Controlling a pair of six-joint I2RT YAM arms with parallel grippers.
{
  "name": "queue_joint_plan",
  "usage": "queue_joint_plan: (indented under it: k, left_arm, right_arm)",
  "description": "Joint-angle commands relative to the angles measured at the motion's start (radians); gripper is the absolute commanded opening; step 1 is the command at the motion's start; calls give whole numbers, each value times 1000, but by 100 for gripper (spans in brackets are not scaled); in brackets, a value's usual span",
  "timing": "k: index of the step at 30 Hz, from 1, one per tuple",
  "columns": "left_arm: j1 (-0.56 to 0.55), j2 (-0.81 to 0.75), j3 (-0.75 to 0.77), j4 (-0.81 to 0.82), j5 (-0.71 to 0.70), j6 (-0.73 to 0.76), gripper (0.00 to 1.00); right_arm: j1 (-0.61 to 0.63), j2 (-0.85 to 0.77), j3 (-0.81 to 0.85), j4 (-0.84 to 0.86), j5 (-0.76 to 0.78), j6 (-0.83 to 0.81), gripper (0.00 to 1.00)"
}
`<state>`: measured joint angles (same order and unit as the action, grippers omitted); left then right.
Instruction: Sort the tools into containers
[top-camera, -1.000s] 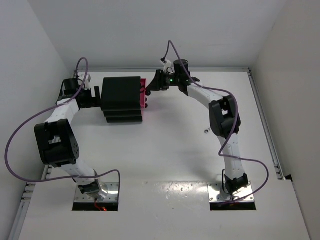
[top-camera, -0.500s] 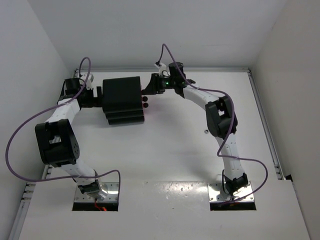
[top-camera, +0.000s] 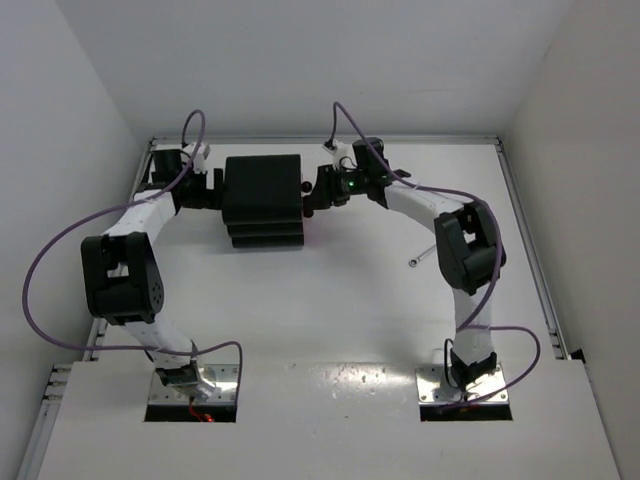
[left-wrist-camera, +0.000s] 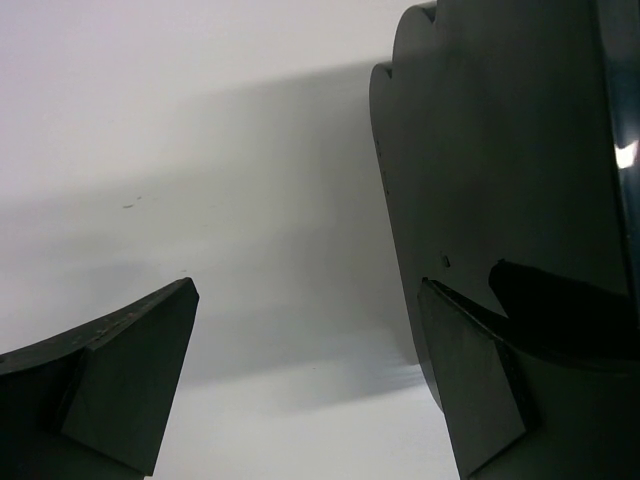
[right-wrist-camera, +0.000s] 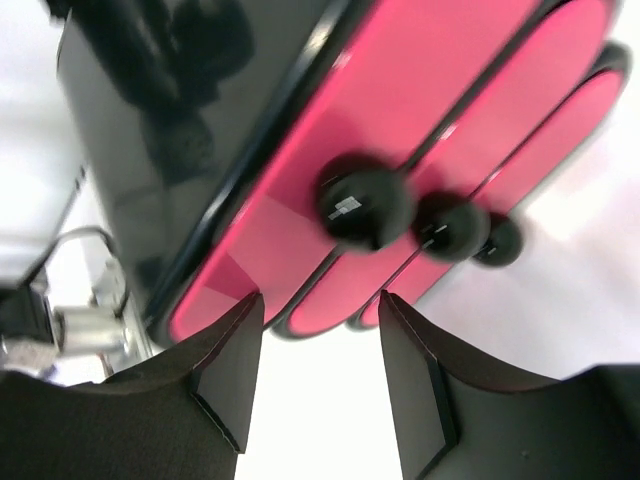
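Top external view is showing the white table (top-camera: 330, 310) carrying the black cabinet (top-camera: 263, 195) at upper middle, further right than a second ago. Its three pink drawers (right-wrist-camera: 420, 120) are all sitting shut, where one was sticking out before; their contents are hidden. The left claw (left-wrist-camera: 300, 390) is gaping open by the cabinet's back. The right claw (right-wrist-camera: 318, 365) is hanging open and empty before the knobs (right-wrist-camera: 362, 205). The wrench (top-camera: 420, 262) is lying on the table, middle right.

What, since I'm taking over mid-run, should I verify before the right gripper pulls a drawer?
1. Right gripper open, empty: ok.
2. Nearest knob inside that gripper: not ok, it lies ahead.
3. Drawers all shut: ok.
4. Left gripper braces cabinet: cannot tell; open beside it.
5. Wrench lying free on table: ok.
6. Pliers located: cannot tell; not in view.
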<state>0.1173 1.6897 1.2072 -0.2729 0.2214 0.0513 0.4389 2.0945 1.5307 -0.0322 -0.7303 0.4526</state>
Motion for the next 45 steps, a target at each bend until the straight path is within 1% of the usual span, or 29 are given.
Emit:
queue_joint_plan:
  k: [1, 5, 9, 14, 17, 21, 25, 27, 29, 30, 31, 32, 33, 34, 35, 36, 37, 38, 39, 40, 41, 42, 43, 44, 45]
  left_arm:
    - [-113, 22, 23, -8, 150, 2, 99]
    - [-172, 22, 23, -8, 131, -7, 99]
    - [-220, 22, 23, -8, 110, -37, 99]
    - [-231, 2, 5, 4, 101, -56, 99]
    - [-242, -18, -18, 4, 125, -56, 99]
    - [-264, -84, -66, 23, 116, -65, 99]
    - [-265, -145, -110, 46, 92, -65, 99]
    - [-265, -176, -129, 57, 79, -65, 99]
    - [-265, -194, -129, 57, 64, -65, 99]
    - [-249, -203, -129, 57, 52, -65, 99]
    - [-237, -219, -120, 46, 52, -65, 99]
    - [-223, -219, -120, 31, 52, -65, 99]
    - [-209, -229, -92, 18, 52, -65, 99]
    - [-182, -229, -80, -8, 52, -65, 99]
    - [-168, -229, -71, -18, 52, -65, 99]
    - [-153, -239, -61, -19, 61, -45, 99]
    - [-116, -239, -45, -46, 76, -45, 99]
    - [-98, -248, -25, -57, 88, -35, 99]
    - [-78, -248, -11, -72, 108, -25, 99]
    - [-39, -248, 6, -109, 145, -4, 99]
    - [-22, -248, 20, -124, 163, -4, 99]
    - [8, -248, 47, -141, 188, 10, 99]
    - [24, -248, 57, -155, 197, 10, 99]
    - [37, -261, 57, -164, 209, 10, 99]
    - [50, -277, 67, -164, 220, 1, 99]
  right_arm:
    - [35, -143, -50, 11, -20, -84, 51]
    - [-2, -212, -116, -17, -11, -107, 51]
    - [-25, -249, -142, -29, -20, -129, 51]
    - [-75, -271, -162, -38, -20, -129, 51]
    - [-84, -271, -162, -38, -20, -140, 51]
    - [-103, -280, -162, -48, -11, -140, 51]
    - [-134, -303, -152, -58, -11, -150, 51]
    - [-172, -315, -143, -95, -1, -182, 51]
    - [-196, -352, -130, -135, 8, -259, 51]
    - [-222, -363, -116, -193, 18, -294, 52]
    - [-238, -372, -104, -236, 19, -339, 52]
    - [-253, -385, -71, -288, 19, -453, 52]
    - [-284, -386, -54, -398, 32, -521, 54]
    - [-299, -398, -38, -455, 32, -595, 54]
    - [-314, -412, -11, -512, 32, -768, 54]
    - [-347, -412, 0, -643, 8, -878, 54]
    - [-361, -424, 15, -720, 8, -1005, 52]
    - [-371, -424, 16, -803, 8, -1283, 52]
    - [-390, -424, 16, -939, 61, -1409, 50]
    - [-399, -424, 0, -992, 95, -1519, 47]
    - [-408, -424, -9, -1036, 127, -1690, 46]
    - [-426, -403, -18, -1110, 188, -1757, 44]
    - [-427, -383, -18, -1147, 216, -1814, 43]
    - [-437, -360, -18, -1188, 273, -1915, 43]
    - [-437, -332, -6, -1245, 298, -1948, 42]
